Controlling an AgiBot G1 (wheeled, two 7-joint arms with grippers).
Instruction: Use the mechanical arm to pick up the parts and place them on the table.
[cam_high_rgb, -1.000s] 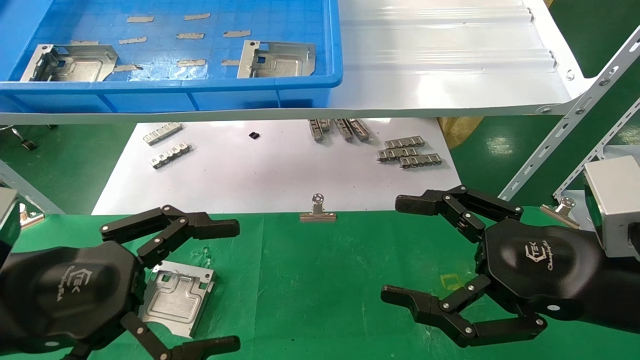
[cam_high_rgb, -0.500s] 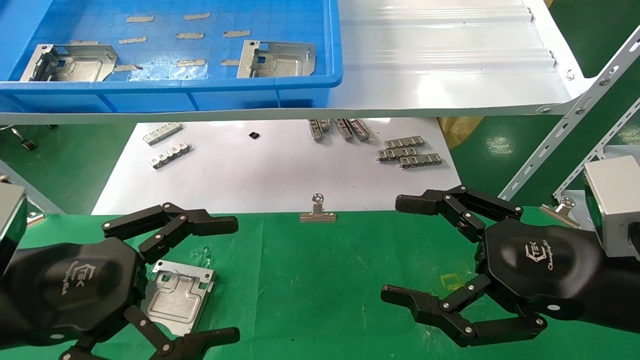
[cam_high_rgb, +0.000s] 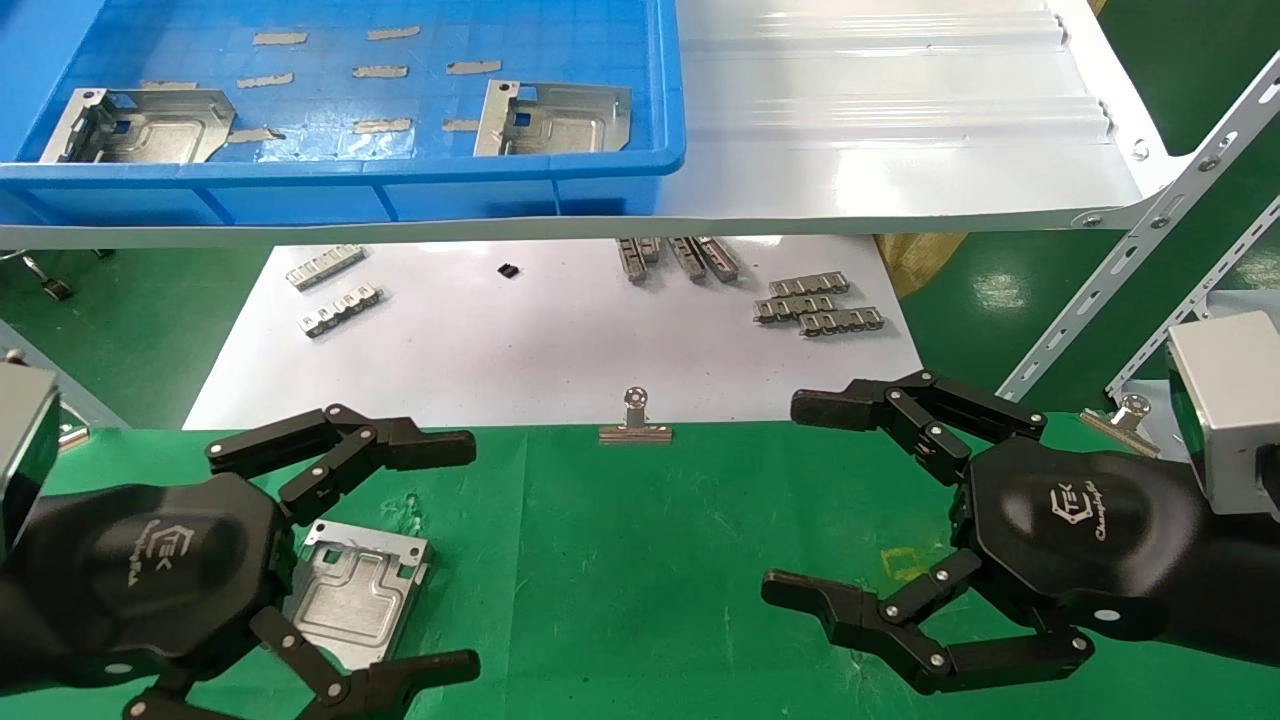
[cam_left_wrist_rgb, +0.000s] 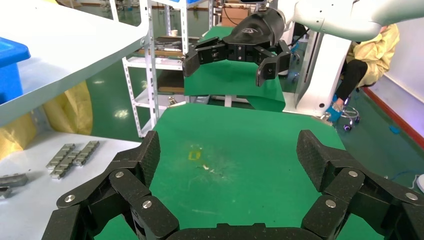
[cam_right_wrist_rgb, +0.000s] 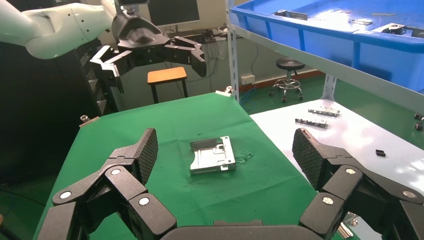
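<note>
One silvery stamped part (cam_high_rgb: 355, 590) lies flat on the green table (cam_high_rgb: 620, 560) at the front left; it also shows in the right wrist view (cam_right_wrist_rgb: 212, 155). My left gripper (cam_high_rgb: 470, 560) is open and empty, its palm hovering just above and left of that part without touching it. In its own wrist view the left gripper (cam_left_wrist_rgb: 231, 155) has only green cloth between its fingers. My right gripper (cam_high_rgb: 790, 498) is open and empty over the table's right side, as its own view (cam_right_wrist_rgb: 227, 150) shows. Two more parts (cam_high_rgb: 140, 125) (cam_high_rgb: 555, 117) lie in the blue bin.
The blue bin (cam_high_rgb: 400, 175) stands on a white shelf (cam_high_rgb: 900, 150) above the back of the table. A white sheet (cam_high_rgb: 550, 340) holds small ridged strips (cam_high_rgb: 815, 305). A binder clip (cam_high_rgb: 635, 420) sits at the cloth's far edge. A slotted metal strut (cam_high_rgb: 1130, 260) slants at right.
My left gripper has shifted slightly up and to the right over the part, still open. The part and my right gripper have not moved.
</note>
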